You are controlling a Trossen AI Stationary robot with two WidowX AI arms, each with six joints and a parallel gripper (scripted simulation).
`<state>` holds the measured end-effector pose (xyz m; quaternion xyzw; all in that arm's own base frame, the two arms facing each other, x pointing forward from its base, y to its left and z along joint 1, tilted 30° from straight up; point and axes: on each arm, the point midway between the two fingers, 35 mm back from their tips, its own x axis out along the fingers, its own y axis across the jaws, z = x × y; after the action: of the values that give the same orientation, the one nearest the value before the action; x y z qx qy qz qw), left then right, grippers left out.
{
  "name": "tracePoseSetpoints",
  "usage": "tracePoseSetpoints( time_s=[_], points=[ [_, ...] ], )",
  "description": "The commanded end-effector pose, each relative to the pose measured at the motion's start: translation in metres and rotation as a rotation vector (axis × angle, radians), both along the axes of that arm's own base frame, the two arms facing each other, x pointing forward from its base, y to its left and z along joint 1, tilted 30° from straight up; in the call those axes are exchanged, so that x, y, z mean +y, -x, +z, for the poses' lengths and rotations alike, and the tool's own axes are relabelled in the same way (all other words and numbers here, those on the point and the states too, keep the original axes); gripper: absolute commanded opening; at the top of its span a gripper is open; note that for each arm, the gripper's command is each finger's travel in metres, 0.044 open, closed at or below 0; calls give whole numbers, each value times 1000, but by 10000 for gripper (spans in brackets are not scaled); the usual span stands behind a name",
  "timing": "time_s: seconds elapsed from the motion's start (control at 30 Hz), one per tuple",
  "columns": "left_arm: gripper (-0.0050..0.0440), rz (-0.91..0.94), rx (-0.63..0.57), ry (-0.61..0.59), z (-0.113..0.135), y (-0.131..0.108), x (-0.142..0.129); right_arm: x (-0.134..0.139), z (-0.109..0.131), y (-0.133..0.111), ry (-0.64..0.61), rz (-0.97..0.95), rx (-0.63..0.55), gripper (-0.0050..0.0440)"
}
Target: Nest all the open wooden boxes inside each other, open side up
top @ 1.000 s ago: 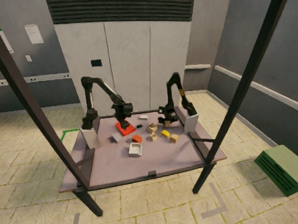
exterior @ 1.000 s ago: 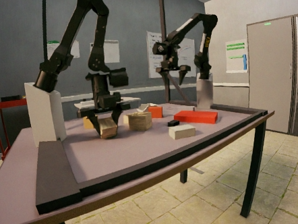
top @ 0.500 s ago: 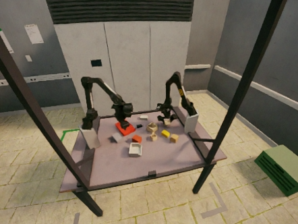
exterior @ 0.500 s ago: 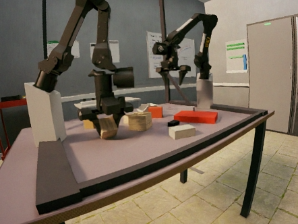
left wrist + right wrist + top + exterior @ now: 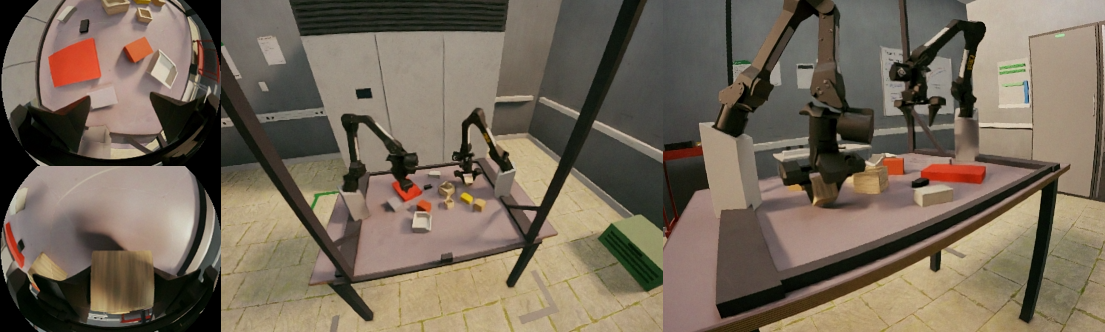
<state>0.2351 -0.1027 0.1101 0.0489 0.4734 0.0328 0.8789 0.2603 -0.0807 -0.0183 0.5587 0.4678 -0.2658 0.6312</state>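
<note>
Wooden box (image 5: 468, 178) (image 5: 825, 193) (image 5: 122, 281) is tilted, clenched in the right tool (image 5: 468, 179) (image 5: 824, 195) (image 5: 120, 266); the left tool (image 5: 121, 97) is released.

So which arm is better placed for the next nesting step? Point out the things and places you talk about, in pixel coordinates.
Right, I'd judge: its gripper (image 5: 468, 177) (image 5: 824, 196) (image 5: 122, 281) already grips a wooden box (image 5: 122, 281), near the biggest wooden box (image 5: 444, 191) (image 5: 870, 181). The left gripper (image 5: 920, 112) (image 5: 121, 97) is open, beyond the red block (image 5: 953, 173) (image 5: 76, 63).
</note>
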Motion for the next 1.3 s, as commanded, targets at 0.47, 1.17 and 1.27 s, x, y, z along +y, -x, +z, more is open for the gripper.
tracePoseSetpoints(
  time_s=[0.47,1.17,1.27],
  points=[
    [400,3,-12,14,5,-1,-1,-13,0,-6,-255,144,66,-50],
    [400,3,-12,14,5,-1,-1,-22,-9,-13,-483,264,130,-50],
    [400,3,-12,14,5,-1,-1,-22,-10,-14,-482,265,131,-50]
  ],
)
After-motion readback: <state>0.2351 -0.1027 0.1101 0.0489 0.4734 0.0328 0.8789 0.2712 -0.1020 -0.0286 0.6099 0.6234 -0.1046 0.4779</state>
